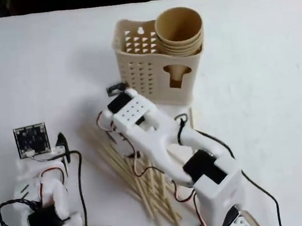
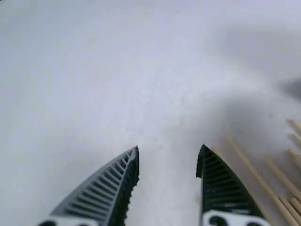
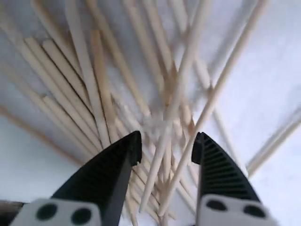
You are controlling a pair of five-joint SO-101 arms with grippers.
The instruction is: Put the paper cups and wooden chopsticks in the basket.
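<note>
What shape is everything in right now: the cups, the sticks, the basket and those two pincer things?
paper cups: nested in one stack, upright inside the basket.
basket: upright on the table, holding the cups.
wooden chopsticks: lying in a loose, crisscrossed heap on the table, outside the basket.
left end effector: open, over bare table beside the chopsticks.
right end effector: open, directly over the chopsticks.

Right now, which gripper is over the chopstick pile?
The right gripper, open directly above the chopsticks; the left gripper, also open, is over bare table beside them.
</note>
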